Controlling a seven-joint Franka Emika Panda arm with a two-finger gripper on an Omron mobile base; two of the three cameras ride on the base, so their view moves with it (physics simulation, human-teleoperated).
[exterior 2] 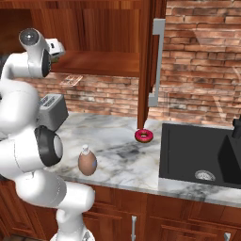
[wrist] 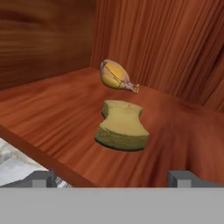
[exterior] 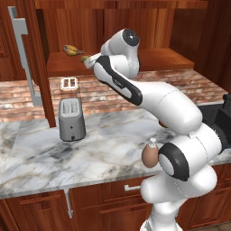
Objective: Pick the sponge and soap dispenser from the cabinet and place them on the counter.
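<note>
Left base view: the end effector is mostly hidden behind the arm's own wrist at the front edge of the cabinet shelf; its jaws cannot be made out here. The sponge is masked by the wrist. A shallot-like bulb is seen on the shelf to the left. The soap dispenser is seen upright on the tabletop, partly covered by the arm's lower joint. A toaster is seen further left, apart from it.

Right base view: the arm is folded upward, wrist reaching to the shelf edge; the fingers are too small to read. The soap dispenser is seen near the tabletop's front edge. A doughnut lies beside the sink, under the open door.

Hand view: the two fingertips are held wide apart, gripping nothing. The sponge is seen flat on the shelf, ahead between them, untouched. The shallot-like bulb lies just behind it.
</note>
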